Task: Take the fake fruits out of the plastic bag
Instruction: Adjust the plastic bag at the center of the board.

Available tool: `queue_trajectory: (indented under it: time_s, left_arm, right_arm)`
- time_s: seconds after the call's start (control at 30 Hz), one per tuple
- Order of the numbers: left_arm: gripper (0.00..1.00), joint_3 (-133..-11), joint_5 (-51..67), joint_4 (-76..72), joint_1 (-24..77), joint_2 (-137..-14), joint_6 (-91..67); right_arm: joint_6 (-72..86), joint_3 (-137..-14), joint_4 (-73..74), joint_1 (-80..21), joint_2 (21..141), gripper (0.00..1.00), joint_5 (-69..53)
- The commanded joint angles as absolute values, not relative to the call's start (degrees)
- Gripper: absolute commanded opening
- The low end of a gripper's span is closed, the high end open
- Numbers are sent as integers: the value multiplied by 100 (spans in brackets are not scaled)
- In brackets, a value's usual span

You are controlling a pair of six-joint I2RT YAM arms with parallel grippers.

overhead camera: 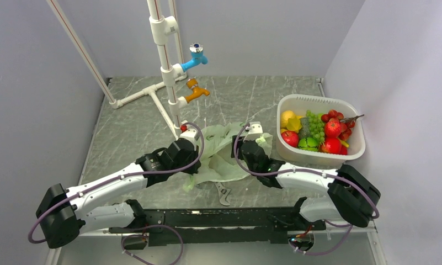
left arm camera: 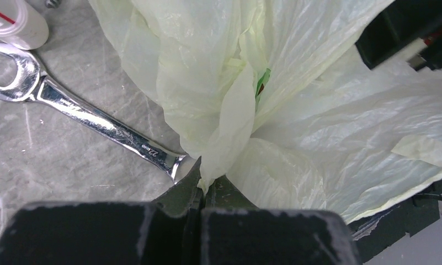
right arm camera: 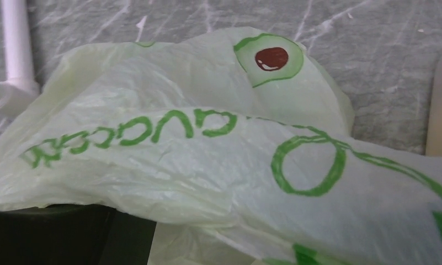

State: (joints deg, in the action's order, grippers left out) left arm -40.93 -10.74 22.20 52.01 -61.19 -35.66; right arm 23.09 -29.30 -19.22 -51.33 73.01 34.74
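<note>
One thin, crinkly, pale green plastic bag [overhead camera: 221, 150] is lying slumped at the middle of the grey marbled table [overhead camera: 130, 121], between the two grippers.

One white oval plastic tub [overhead camera: 318, 99] is sitting at 3 o'clock from it. It is holding the fake fruits [overhead camera: 317, 131]: one bunch of green grapes, at least two yellow pieces, two green pieces and several red ones, too crowded to count exactly.

One shiny steel open-ended wrench [left arm camera: 97, 124] is lying at 6 o'clock of the bag, partly tucked under its edge. One white pipe stand [overhead camera: 166, 66] is rising at 11 o'clock, carrying three taps: one blue tap [overhead camera: 196, 55], one orange tap [overhead camera: 195, 91], one red tap.

Green lettering is running across the bag in the right wrist view, reversed and creased; I am not making out the word. Near it a green ring with a dark red centre is printed, plus a plain green circle. The wrench shank is showing a tiny stamp, too small to be sure of.

The left arm is reaching in low from 7 o'clock. The left gripper [left arm camera: 201, 187] is pinching a gathered fold of bag, fingers pressed together on it.

The right arm is coming in from 4 o'clock, forearm low. The right gripper [overhead camera: 253, 149] is sitting at the bag's 3 o'clock edge with plastic draped over it; it is partly open.
</note>
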Motion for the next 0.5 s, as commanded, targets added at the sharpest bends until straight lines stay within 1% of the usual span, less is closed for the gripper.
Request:
queue_trajectory:
  time_s: [0.0,0.07,0.2,0.33,0.47]
  left_arm:
    - [0,-4154,-818,1813,5245,-6187,-3629]
    - [0,-4175,-790,1768,5265,-6141,-3630]
    - [0,-4392,-1064,1978,5339,-5871,-3480]
    - [0,-5096,-965,2304,5335,-5572,-3113]
    - [0,-5900,-456,2615,5336,-5701,-2786]
  right_arm:
    - [2217,-3121,-2444,-4988,7625,73,3667]
    - [2061,-3181,-2519,-4988,7658,76,3433]
    - [2028,-3209,-2464,-4984,7455,76,3206]
    - [2143,-3353,-1979,-4981,7166,76,2976]
    - [2074,-3420,-1647,-4987,6850,87,2752]
